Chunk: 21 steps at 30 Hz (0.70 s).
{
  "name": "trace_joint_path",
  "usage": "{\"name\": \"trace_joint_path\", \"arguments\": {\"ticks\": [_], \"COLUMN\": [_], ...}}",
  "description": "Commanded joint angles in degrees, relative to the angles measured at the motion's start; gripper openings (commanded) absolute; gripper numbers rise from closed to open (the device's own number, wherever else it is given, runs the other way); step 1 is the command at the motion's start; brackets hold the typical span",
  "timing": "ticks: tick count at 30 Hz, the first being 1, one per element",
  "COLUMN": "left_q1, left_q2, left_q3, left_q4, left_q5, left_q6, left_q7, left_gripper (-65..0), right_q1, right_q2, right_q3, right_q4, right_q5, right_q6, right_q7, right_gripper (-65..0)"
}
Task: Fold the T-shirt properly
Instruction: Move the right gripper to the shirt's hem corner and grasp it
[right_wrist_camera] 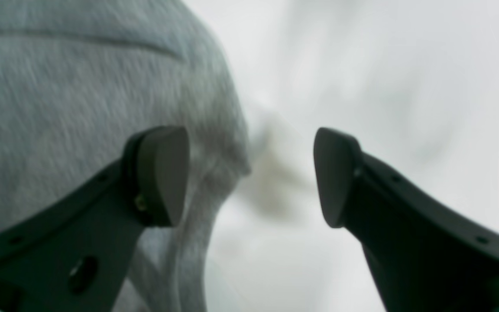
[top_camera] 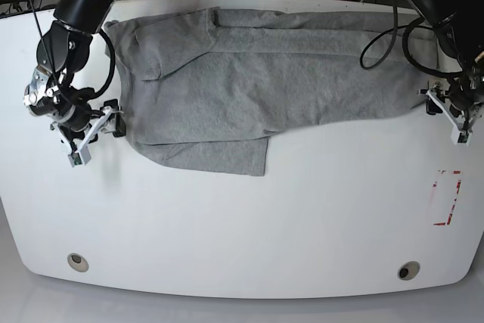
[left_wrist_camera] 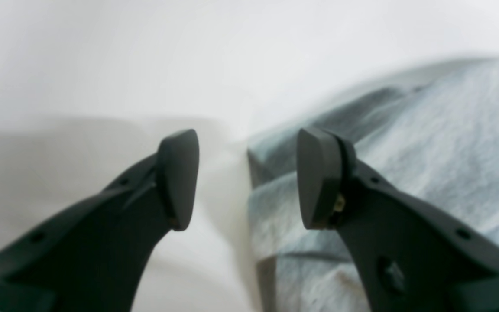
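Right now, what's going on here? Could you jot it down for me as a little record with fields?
Surface: white table
Garment: grey T-shirt, lying flat across the far half of the table, partly folded
Left tool: open, at the shirt's edge, holding nothing
Right tool: open, at the opposite edge of the shirt, holding nothing
Marking: red outline on the table, apart from the shirt
Fold status: not finished
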Motion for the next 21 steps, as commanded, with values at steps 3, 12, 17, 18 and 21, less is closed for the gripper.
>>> {"name": "trace_joint_path", "arguments": {"ticks": [3, 12, 17, 18, 21], "left_q1": [-0.8, 0.5, 0.7, 0.8, 1.5], "left_q2": [-1.0, -1.0, -1.0, -1.0, -1.0], "left_q3": [0.0, -0.3, -0.4, -0.4, -0.3], "left_q4": [0.9, 0.9, 0.9, 0.9, 0.9], "left_q5": [-0.6, -0.7, -0.7, -0.7, -0.7], "left_q6": [-0.1, -0.1, -0.1, -0.1, -0.1], "left_q7": [-1.2, -1.3, -1.3, -1.3, -1.3], "left_gripper": [-31.8, -31.8, -31.8, -31.8, -31.8], "right_q1": [5.6, 11.0, 12.0, 12.0, 12.0], "right_q2": [1.0, 0.6, -1.4, -2.0, -3.7], "right_q3": [-2.6, -6.1, -9.9, -10.6, -10.9], "right_q4": [-5.9, -20.2, -21.4, -21.4, -21.4], "right_q5": [-4.2, -9.3, -9.2, -9.2, -9.7], "right_q6": [0.0, 0.0, 0.0, 0.0, 0.0], "right_q7": [5.2, 14.5, 14.7, 14.7, 14.7], "right_gripper": [-22.0, -22.0, -22.0, -22.0, -22.0]}}
